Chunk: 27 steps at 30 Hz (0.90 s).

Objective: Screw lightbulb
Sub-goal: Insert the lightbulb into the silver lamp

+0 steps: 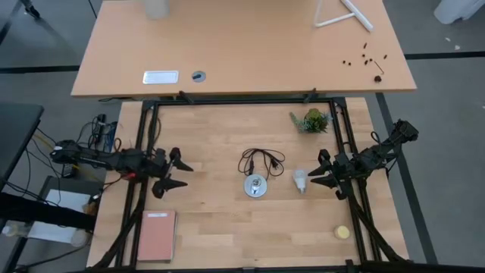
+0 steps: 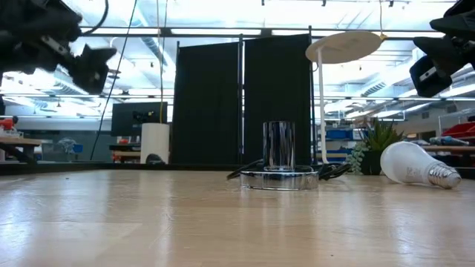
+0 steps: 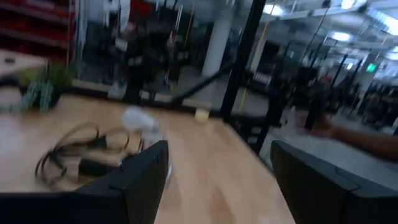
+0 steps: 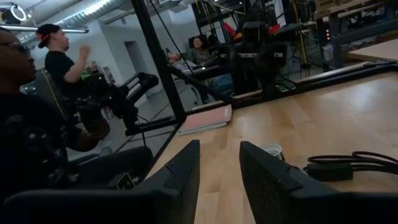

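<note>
Now, from above, the left gripper point(image 1: 179, 171) hangs over the table's left side with its fingers spread wide and empty, while the right gripper point(image 1: 318, 175) sits at the right, fingers drawn together on nothing, just beside the lightbulb point(image 1: 300, 180). The bulb lies on its side right of the silvery disc point(image 1: 255, 186) with its black cord point(image 1: 261, 160). At table level, the lightbulb point(image 2: 417, 166) rests on the wood, screw end pointing right, apart from the disc point(image 2: 280, 178). The left wrist view shows its fingers point(image 3: 138, 182) set far apart; the right wrist view shows narrow fingers point(image 4: 180, 177).
</note>
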Available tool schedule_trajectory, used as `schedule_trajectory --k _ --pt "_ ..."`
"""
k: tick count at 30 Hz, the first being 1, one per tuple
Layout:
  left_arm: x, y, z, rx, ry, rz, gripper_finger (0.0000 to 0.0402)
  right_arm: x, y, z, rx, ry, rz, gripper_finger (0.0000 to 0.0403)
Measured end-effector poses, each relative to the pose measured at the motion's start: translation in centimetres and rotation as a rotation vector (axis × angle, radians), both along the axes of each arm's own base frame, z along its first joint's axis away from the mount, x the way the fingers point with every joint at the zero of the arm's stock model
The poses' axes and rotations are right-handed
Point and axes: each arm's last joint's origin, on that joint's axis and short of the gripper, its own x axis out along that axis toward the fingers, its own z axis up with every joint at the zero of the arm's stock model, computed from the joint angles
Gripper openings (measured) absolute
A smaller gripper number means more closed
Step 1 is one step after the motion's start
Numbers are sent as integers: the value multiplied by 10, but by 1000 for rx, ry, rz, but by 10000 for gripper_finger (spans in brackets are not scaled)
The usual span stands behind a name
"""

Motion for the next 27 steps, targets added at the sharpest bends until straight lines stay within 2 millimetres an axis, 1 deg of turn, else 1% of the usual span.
schedule_trajectory --k 5,9,16,27 --pt "-2 0 11 -22 -114 -1 286 0 0 1 -15 -15 -1 122" --pt "-3 0 16 -38 -165 -7 286 0 0 1 -43 -23 -3 122" --pt "-3 0 16 -38 -165 -7 286 -1 -1 9 26 -85 -8 122" --pt "-3 0 16 -37 -164 -4 286 -5 -4 29 133 -270 -26 122"
